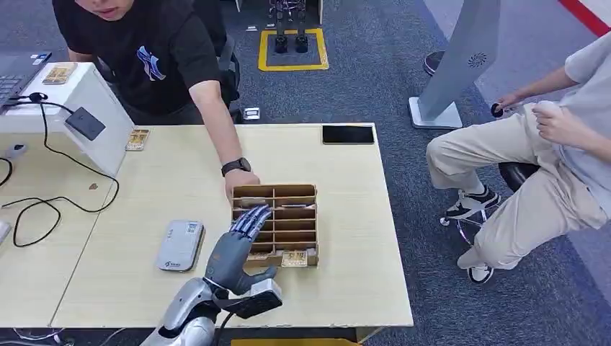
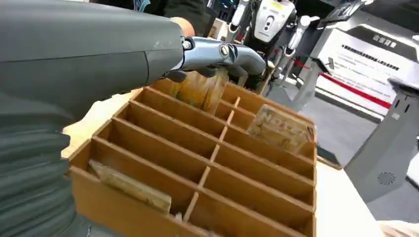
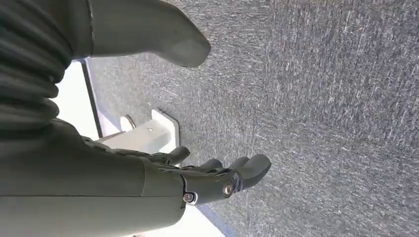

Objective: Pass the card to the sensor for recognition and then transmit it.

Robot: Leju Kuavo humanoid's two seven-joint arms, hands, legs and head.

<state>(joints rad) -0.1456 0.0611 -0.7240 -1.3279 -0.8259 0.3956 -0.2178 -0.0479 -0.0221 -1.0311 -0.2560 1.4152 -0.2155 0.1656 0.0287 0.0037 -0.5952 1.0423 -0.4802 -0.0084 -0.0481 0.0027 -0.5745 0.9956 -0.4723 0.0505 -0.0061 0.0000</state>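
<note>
Fingers of my left hand reach over the wooden organizer near the table's front edge, holding nothing. My right hand hangs slack, fingers apart.

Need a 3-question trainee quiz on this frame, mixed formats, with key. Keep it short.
1. True or false: the left hand is over the wooden divided box.
2. Which is the right hand hanging over: A) table B) grey carpet C) box?
3. Fill in: the grey card reader lies on the ___.

Key: 1 true; 2 B; 3 table.
</note>
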